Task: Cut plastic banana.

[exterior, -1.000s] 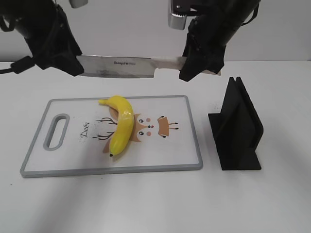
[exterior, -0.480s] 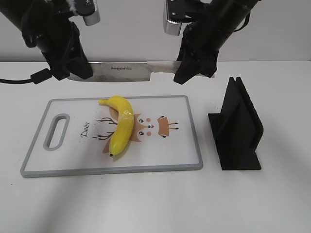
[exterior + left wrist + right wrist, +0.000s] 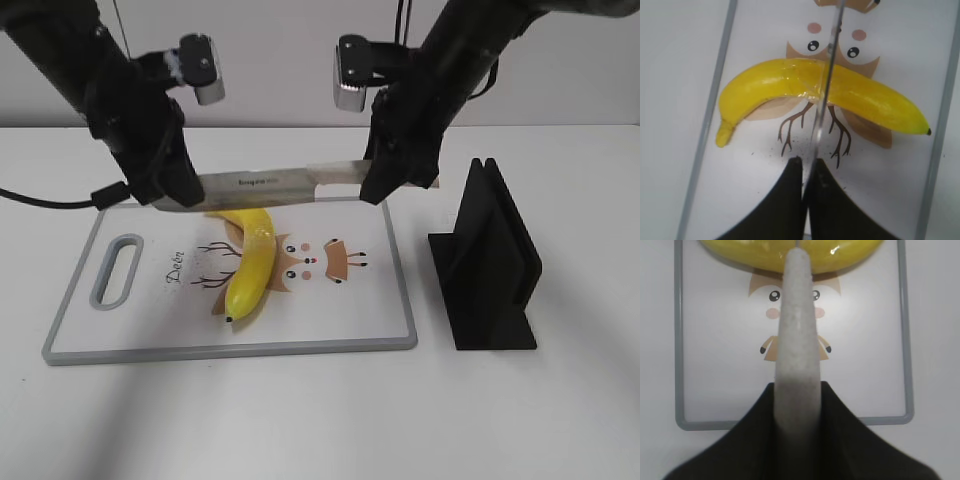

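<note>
Left gripper (image 3: 805,170) pinched on knife (image 3: 270,185) blade tip; right gripper (image 3: 797,390) clamped around its pale handle. Blade hangs level just above plastic banana (image 3: 250,265), which lies on cutting board (image 3: 150,330), stem at 11 o'clock, dark tip at 7.

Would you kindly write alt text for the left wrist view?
A thin steel knife blade, seen edge-on and pinched by the black left gripper, crosses the middle of a glossy yellow plastic banana lying on a white grey-rimmed cutting board printed with a cartoon deer.
</note>
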Robot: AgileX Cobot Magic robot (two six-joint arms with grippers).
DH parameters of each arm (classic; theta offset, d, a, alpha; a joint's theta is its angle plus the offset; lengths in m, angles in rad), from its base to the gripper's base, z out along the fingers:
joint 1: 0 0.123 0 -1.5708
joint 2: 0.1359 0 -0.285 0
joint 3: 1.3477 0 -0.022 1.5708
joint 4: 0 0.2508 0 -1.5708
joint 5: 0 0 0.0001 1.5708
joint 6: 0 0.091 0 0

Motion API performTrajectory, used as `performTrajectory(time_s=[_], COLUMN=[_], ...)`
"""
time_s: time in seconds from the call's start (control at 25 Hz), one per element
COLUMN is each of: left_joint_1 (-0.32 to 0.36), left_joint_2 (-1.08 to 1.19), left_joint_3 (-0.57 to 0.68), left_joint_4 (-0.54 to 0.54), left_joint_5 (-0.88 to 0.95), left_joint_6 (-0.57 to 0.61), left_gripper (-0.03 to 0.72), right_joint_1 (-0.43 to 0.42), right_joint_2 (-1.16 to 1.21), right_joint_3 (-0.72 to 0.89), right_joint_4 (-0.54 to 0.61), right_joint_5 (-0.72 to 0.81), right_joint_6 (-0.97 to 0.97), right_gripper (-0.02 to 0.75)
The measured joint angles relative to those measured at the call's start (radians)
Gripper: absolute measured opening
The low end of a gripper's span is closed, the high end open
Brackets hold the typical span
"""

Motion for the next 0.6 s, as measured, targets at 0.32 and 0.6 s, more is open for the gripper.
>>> performTrajectory(time_s=[0.32, 0.6], left_joint_1=[0.0, -0.003], left_joint_2=[0.196, 0.162], left_joint_3=[-0.014, -0.009], left_joint_4=[-0.041, -0.034], left_joint_5=[-0.064, -0.068], left_joint_6=[-0.001, -0.006], left_gripper=[-0.007, -0.007], right_joint_1=[-0.008, -0.003], right_joint_2=[0.161, 0.146], right_joint_3=[-0.015, -0.018], right_joint_4=[-0.031, -0.056], right_joint_5=[-0.043, -0.026], right_joint_6=[0.075, 0.09], right_gripper=[0.183, 0.182])
